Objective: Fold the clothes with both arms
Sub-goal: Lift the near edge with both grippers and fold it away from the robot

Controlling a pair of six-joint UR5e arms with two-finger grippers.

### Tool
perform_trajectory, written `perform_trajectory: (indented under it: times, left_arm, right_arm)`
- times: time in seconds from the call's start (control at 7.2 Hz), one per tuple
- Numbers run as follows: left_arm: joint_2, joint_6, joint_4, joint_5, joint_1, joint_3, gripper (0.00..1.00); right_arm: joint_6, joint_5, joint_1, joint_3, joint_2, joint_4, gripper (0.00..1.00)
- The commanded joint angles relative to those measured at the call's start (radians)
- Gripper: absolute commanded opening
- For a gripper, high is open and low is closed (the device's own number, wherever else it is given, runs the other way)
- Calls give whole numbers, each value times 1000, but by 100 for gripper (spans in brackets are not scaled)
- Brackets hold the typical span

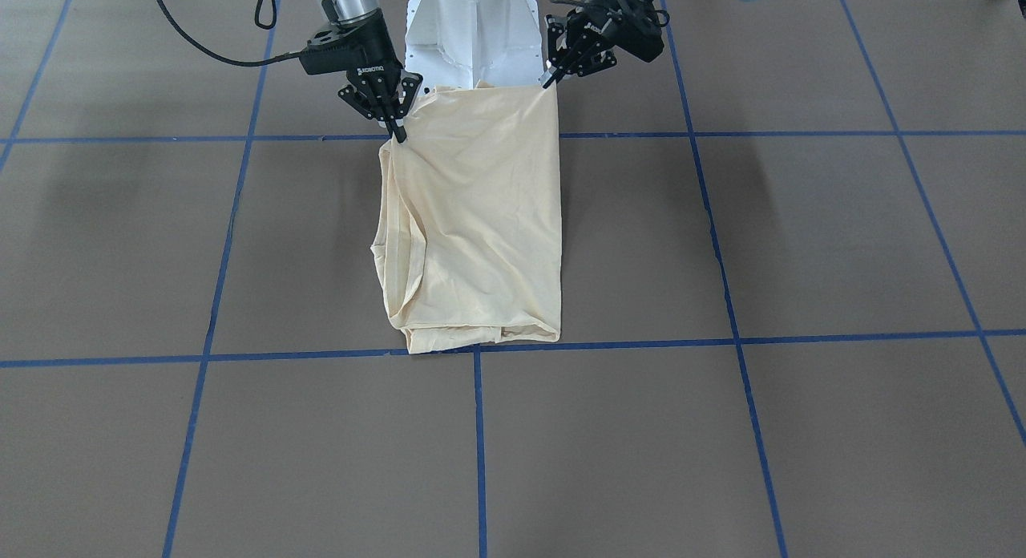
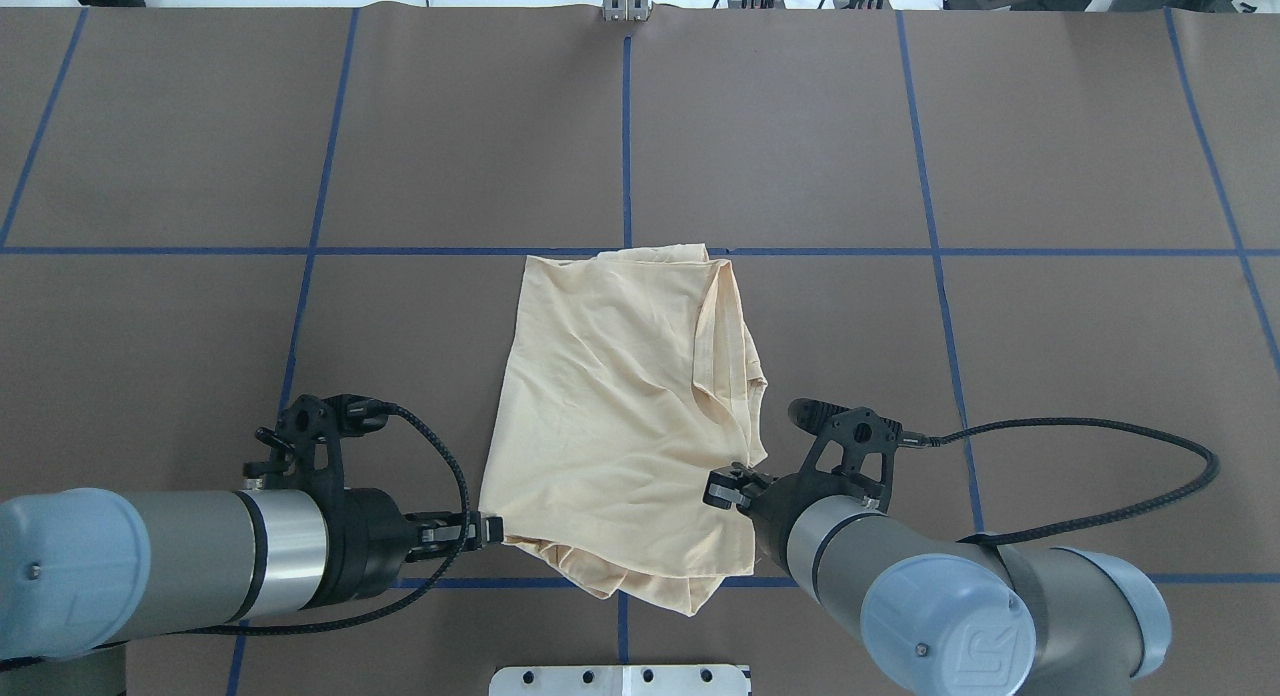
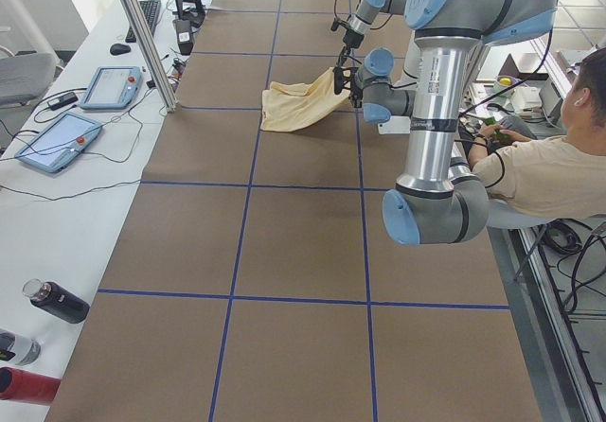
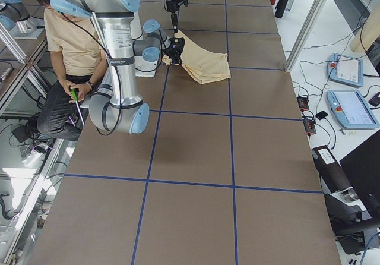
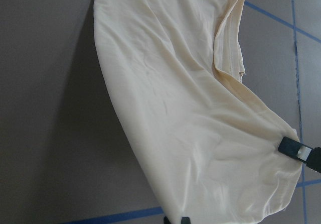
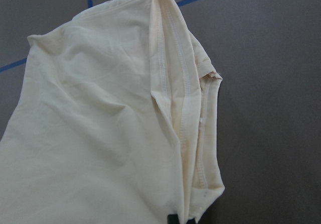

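The pale cream shirt (image 1: 481, 221) lies folded in the table's middle near my base, its far end on the table. The print and the neck tag are hidden. My left gripper (image 1: 553, 81) is shut on one near corner of the shirt (image 2: 610, 416) and my right gripper (image 1: 398, 133) is shut on the other, both lifting that edge. In the overhead view the left gripper (image 2: 490, 529) and right gripper (image 2: 722, 486) pinch the cloth's sides. The left wrist view shows the shirt (image 5: 190, 108) and the right gripper's fingertip (image 5: 296, 151). The right wrist view shows stacked hems (image 6: 185, 123).
The brown table carries a grid of blue tape lines (image 2: 627, 126). My white base plate (image 1: 473, 37) stands just behind the lifted edge. A seated person (image 3: 549, 171) is beside the robot. Tablets (image 3: 57, 138) and bottles (image 3: 52, 301) lie on the side bench.
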Motion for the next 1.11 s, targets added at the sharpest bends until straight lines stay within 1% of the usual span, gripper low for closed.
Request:
perform_trajectory:
  times: [0.0,0.14,0.28,0.42,0.56,0.69,0.83,0.97]
  left_arm:
    - [-142,11,146,-9,-52,100,0]
    - [-175,13,147,-3,-86,186,0]
    - [-197,13,147,-2,-116,237,0]
    - [-215,72,148,-3,-158,256,0]
    - [-230,135,153,-6,-210,261,0]
    - [-250,157,154,-8,-257,279,0]
    - [-279,173,153,-8,-291,326,0]
    - [-325,177,151,-6,-314,397,0]
  right_arm:
    - [-5,0,63,-58,4,2,0]
    - [-5,0,103,-132,56,0,0]
    - [-5,0,146,-228,122,3,0]
    - [-12,0,183,-299,186,5,0]
    - [-31,3,212,-327,216,4,0]
    - [-51,4,231,-332,222,2,0]
    - [-53,6,251,-341,240,0,0]
    - [-56,7,266,-371,262,0,0]
